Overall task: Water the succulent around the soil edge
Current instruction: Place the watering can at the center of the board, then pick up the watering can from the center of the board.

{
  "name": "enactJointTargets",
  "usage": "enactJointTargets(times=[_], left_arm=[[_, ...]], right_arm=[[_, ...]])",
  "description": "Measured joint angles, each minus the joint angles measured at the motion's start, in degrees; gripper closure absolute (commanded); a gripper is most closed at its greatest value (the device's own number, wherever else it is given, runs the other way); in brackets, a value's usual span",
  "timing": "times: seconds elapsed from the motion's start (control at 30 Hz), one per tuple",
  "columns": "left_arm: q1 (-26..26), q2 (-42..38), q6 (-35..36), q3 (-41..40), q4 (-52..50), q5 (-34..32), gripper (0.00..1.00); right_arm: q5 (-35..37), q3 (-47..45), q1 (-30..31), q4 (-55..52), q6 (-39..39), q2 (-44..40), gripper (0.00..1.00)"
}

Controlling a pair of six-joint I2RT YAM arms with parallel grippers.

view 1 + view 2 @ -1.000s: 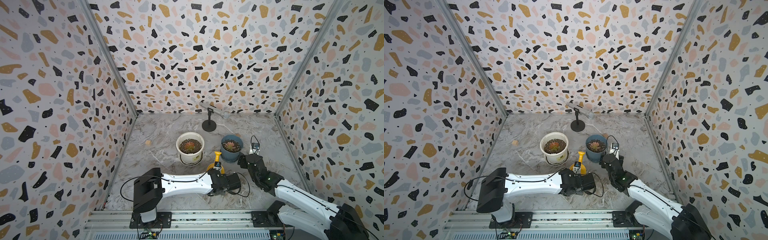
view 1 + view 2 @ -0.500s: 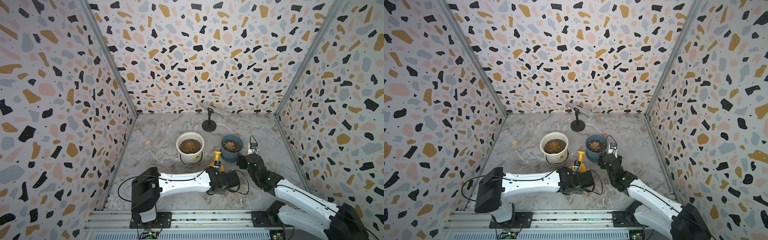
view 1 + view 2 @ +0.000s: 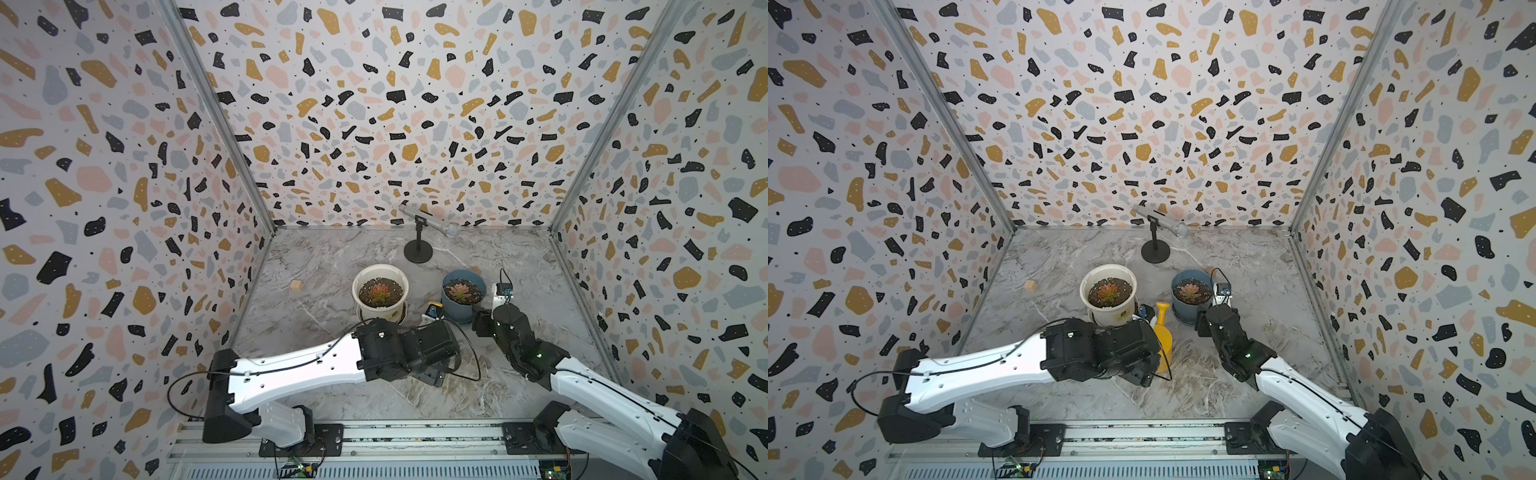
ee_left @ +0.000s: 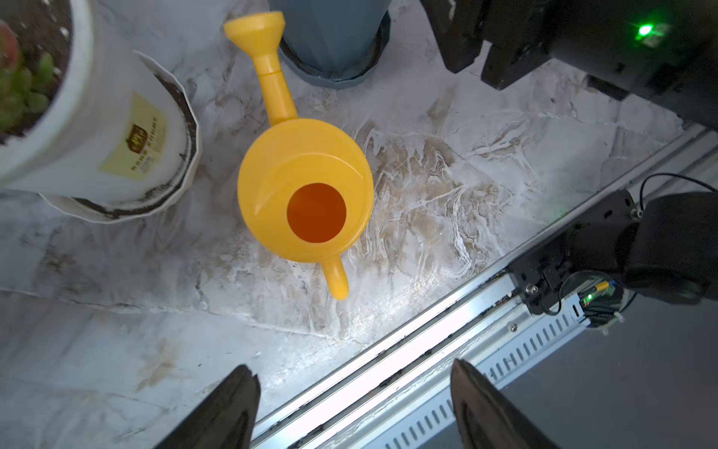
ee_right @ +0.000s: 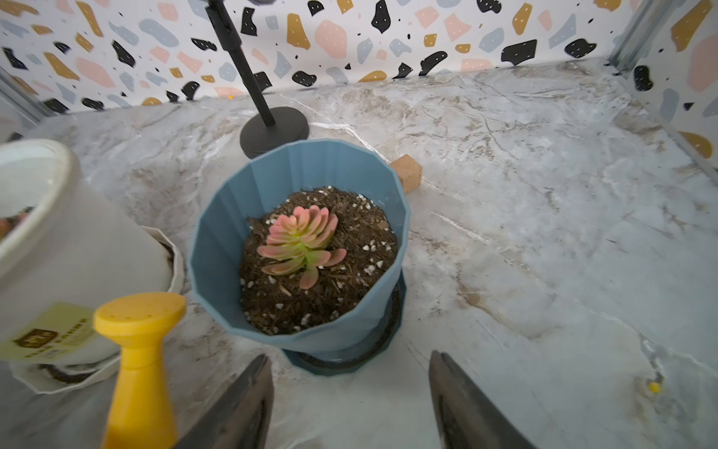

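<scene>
Succulent (image 5: 301, 245), a pink-green rosette, sits in the middle of a blue pot (image 5: 221, 248) on a marble table (image 5: 544, 233), right of centre. It is ringed by a soil edge (image 5: 272, 311) of dark earth flecked white. Nearest the front rail, the left gripper (image 4: 353, 369) hangs over the table with its jaws spread wide and nothing between them. Just beyond it a yellow watering can (image 4: 303, 186) stands upright on the table, held by nothing, its spout head just beside the blue pot. The right gripper (image 5: 349, 359) is low in front of the blue pot, jaws apart and empty. Left of the can is a wider white pot (image 4: 97, 128) with a second rosette. Behind both pots a microphone stand (image 3: 417, 251) rises near the terrazzo back wall (image 3: 395, 104).
</scene>
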Motion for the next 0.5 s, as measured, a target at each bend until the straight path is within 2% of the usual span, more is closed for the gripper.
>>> enactJointTargets(times=[0.13, 0.27, 0.37, 0.5], left_arm=[[0.1, -4.7, 6.2, 2.3, -6.7, -4.5, 0.00], [1.6, -10.8, 10.6, 1.2, -11.5, -13.3, 0.00], [8.0, -17.5, 13.2, -3.8, -11.0, -16.7, 0.00], [20.9, -27.5, 16.5, -14.4, -7.5, -15.7, 0.00]], right_arm=[[-2.1, 5.7, 2.9, -9.6, 3.0, -3.6, 0.41], [-4.0, 8.9, 10.4, -18.8, 8.2, -10.8, 0.43], [-6.7, 8.9, 14.5, -24.5, 13.0, -15.1, 0.45], [-11.0, 7.5, 18.2, -28.4, 19.8, -17.0, 0.46]])
